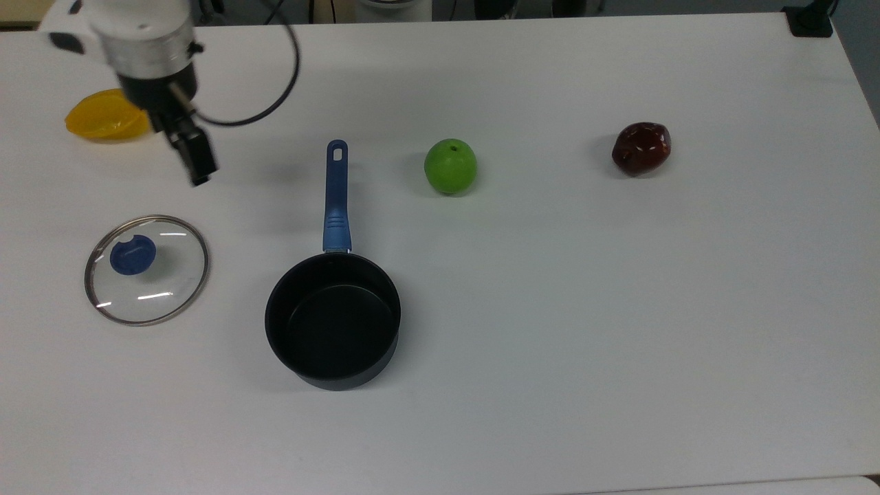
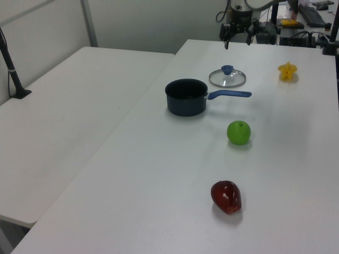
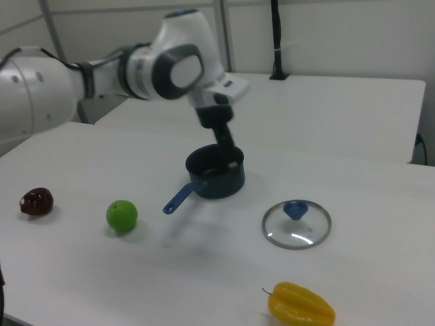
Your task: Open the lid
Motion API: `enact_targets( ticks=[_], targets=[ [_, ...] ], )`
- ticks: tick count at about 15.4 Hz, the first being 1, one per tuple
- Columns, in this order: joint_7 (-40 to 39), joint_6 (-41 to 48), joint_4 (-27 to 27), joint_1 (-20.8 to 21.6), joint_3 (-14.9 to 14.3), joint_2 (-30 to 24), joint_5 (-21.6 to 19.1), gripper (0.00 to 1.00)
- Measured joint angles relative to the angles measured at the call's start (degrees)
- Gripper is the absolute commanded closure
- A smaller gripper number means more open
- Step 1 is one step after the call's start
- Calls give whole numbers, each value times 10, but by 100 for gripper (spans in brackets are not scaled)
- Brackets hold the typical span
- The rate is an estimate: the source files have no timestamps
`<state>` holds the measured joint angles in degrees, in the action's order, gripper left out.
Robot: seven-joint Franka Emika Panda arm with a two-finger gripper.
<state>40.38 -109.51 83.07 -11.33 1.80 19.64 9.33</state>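
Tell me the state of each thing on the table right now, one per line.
lid: off the pot, flat on the table, knob up
saucepan: uncovered, upright, empty
gripper: raised clear of the lid, holding nothing
green apple: resting, stem up
red apple: resting, untouched
yellow star fruit: lying on its side

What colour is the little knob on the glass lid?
Blue. The knob on the lid shows best in the top view.

White table (image 1: pixel 550 344) carries lid (image 1: pixel 146 269), saucepan (image 1: pixel 333 320), green apple (image 1: pixel 450 166), red fruit (image 1: pixel 641 148), yellow star fruit (image 1: pixel 106 122).
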Motion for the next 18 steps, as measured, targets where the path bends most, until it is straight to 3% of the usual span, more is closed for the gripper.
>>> enact_targets(
  ticks=[3, 8, 13, 18],
  targets=[
    [-56, 96, 1, 7, 38, -40, -37, 0],
    [-186, 179, 16, 11, 44, -107, -106, 0],
    [-284, 188, 77, 16, 44, -185, -118, 0],
    [-336, 188, 84, 9, 39, -191, -118, 0]
  ],
)
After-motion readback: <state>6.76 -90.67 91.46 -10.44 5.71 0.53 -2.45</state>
